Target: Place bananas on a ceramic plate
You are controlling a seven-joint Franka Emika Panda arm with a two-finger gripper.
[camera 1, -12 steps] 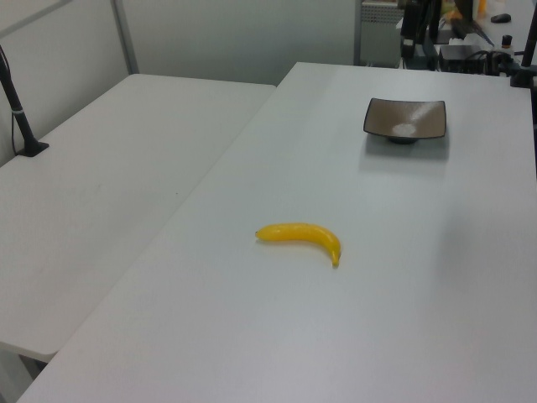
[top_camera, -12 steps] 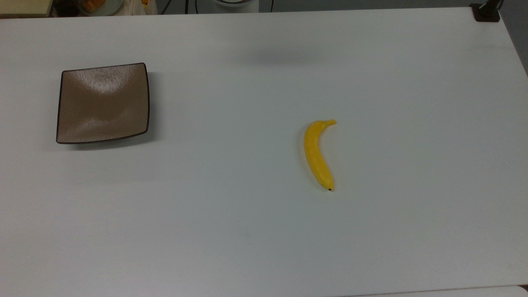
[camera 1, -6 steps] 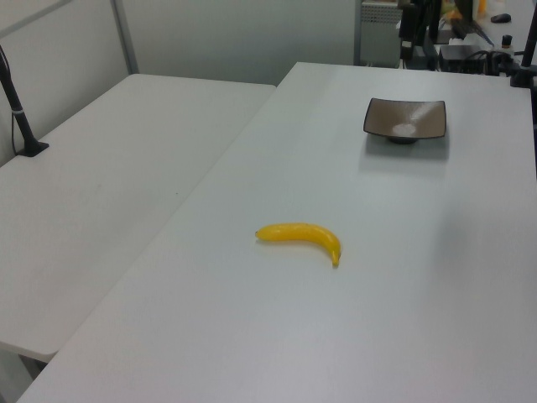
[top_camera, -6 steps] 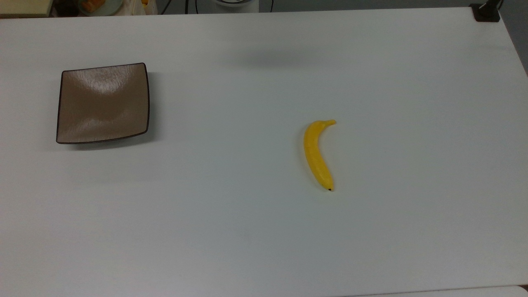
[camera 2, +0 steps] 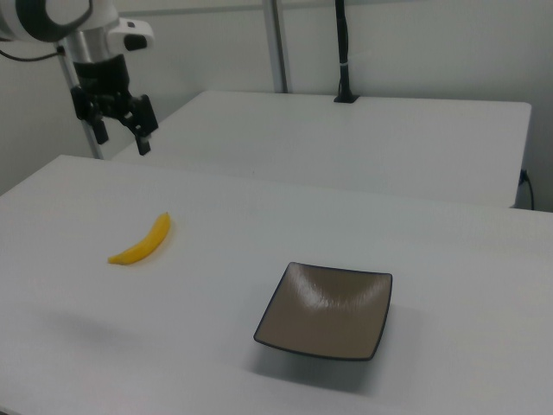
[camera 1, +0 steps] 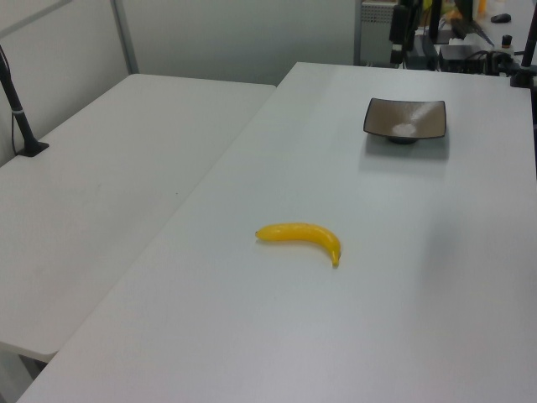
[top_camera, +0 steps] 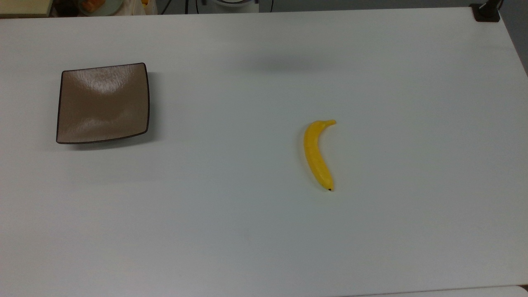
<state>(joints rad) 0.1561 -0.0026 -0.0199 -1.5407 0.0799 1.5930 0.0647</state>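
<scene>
One banana point(top_camera: 317, 154), bright yellow and gently curved, lying flat on the white table point(top_camera: 264, 231), right of centre in the top view, stem toward the far edge and black tip toward the near edge; in the left view point(camera 1: 300, 238) lying crosswise near the middle of the table. One square brown plate point(top_camera: 103, 103) with dark rim, empty, at the top view's left and well apart from the fruit; in the right view point(camera 2: 327, 309) nearer the camera, with the banana point(camera 2: 141, 242) farther off toward the right view's left. Gripper point(camera 2: 119, 130) raised high above the table in the right view, beyond the banana and apart from it, fingers spread and holding nothing. Judged as the opening step: approach to the fruit, with no grasp made and nothing set on the plate. Next move likely to call for bringing the gripper over the middle of the banana, turning the fingers to close across its narrow width rather than along its length, then lowering close to the table before closing. Afterward, a lift and a long carry across the table to the plate.
</scene>
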